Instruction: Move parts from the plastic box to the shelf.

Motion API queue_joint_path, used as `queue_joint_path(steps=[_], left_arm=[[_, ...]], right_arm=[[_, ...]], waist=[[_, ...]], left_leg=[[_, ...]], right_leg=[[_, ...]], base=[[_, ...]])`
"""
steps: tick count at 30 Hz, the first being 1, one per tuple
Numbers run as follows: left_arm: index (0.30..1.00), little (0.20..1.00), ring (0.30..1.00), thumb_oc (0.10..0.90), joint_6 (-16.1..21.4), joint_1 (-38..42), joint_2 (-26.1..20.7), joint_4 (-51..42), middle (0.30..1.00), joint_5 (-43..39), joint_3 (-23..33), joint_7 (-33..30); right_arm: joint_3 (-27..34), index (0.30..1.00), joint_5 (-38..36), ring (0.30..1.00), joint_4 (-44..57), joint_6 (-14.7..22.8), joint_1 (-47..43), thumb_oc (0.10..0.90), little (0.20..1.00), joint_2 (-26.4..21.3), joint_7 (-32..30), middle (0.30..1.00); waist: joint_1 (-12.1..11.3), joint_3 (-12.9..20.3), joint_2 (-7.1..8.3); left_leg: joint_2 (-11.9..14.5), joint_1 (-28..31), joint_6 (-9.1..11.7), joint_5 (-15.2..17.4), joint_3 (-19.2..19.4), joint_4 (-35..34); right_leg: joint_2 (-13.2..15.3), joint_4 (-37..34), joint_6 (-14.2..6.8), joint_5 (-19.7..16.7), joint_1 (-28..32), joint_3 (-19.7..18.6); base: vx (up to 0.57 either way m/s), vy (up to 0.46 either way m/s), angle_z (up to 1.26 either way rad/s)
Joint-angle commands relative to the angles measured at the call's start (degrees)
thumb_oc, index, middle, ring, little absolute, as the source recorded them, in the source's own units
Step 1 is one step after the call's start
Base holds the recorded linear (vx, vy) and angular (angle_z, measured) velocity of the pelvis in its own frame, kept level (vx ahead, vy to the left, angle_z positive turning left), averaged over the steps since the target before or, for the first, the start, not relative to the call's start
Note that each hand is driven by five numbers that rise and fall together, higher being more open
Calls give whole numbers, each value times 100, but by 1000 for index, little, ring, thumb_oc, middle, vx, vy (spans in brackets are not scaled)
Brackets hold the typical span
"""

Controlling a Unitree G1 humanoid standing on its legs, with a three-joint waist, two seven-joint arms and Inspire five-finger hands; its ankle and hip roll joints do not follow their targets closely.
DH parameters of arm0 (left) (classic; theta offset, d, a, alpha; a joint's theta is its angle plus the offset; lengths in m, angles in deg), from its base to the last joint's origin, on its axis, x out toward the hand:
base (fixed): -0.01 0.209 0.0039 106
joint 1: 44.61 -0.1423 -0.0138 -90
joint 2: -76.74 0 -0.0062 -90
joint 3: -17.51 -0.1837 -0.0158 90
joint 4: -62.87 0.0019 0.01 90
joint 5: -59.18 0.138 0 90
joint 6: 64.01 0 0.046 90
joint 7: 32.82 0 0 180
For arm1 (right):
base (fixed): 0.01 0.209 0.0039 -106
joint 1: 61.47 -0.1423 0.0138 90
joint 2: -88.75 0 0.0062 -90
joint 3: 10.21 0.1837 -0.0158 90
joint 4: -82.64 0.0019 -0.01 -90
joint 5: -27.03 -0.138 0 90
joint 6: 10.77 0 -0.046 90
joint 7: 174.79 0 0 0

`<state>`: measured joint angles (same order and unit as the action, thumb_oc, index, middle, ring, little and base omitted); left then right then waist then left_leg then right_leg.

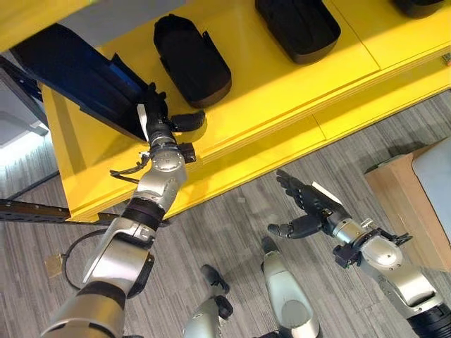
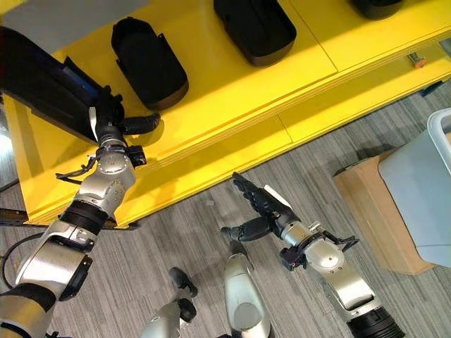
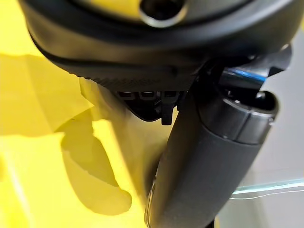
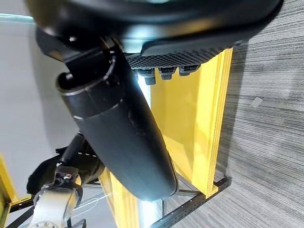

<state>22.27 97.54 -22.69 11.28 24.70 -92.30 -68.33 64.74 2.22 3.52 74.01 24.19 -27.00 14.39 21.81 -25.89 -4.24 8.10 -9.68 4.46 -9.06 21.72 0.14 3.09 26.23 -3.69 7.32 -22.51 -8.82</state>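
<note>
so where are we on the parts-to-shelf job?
Partway. Three black parts already lie on the yellow shelf. The left robot hand is at a fourth, larger black part on the shelf's left end. The right robot hand hangs open over the floor; the grey plastic box sits to the right.

Left hand (image 1: 161, 120) is at a long black part (image 1: 77, 74) on the yellow shelf (image 1: 282, 98); right hand (image 1: 310, 208) hangs open over the floor
</note>
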Motion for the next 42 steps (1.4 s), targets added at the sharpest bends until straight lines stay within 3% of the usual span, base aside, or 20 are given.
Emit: queue_joint_path(steps=[1,4,11,22,36,42], left_arm=[[1000,1000,1000,900,-659,-558,225,644,1000,78,341,176],[1000,1000,1000,900,-914,-798,125,731,1000,216,345,216],[1000,1000,1000,900,-1022,-1108,-34,1168,1000,593,452,485],[1000,1000,1000,900,-951,-1244,-370,1363,1000,2048,119,895],[1000,1000,1000,900,-589,-1004,-699,1375,1000,2984,-335,1439],[1000,1000,1000,900,-595,-1031,-676,1218,1000,2928,-491,1536]], right_arm=[[173,1000,-85,1000,526,560,-254,900,1000,81,-49,1000],[221,1000,-73,1000,577,540,-204,900,1000,63,-90,1000],[292,1000,-90,1000,595,519,-150,900,1000,-22,-91,1000],[442,1000,-212,1000,627,489,-116,900,1000,-229,-2,1000],[692,1000,-197,1000,606,446,-14,900,1000,-460,408,1000],[774,1000,-143,1000,642,437,67,900,1000,-489,495,1000]], waist=[[163,-219,352],[127,-235,300],[118,-228,232],[158,-250,160],[391,-202,-45],[446,-184,-92]], left_leg=[[233,64,111,617,-543,539],[216,66,101,630,-576,565],[173,100,84,663,-596,598],[111,98,56,706,-574,648],[15,258,69,724,-435,540],[-11,324,74,734,-395,496]], right_leg=[[-7,-314,118,31,55,514],[20,-289,116,52,70,526],[70,-239,128,93,83,538],[116,-153,124,114,29,481],[165,-124,98,131,-15,341],[175,-157,68,124,16,298]], base=[[0,0,0],[5,10,1],[9,17,0],[7,24,-1],[15,61,-3],[7,29,0]])
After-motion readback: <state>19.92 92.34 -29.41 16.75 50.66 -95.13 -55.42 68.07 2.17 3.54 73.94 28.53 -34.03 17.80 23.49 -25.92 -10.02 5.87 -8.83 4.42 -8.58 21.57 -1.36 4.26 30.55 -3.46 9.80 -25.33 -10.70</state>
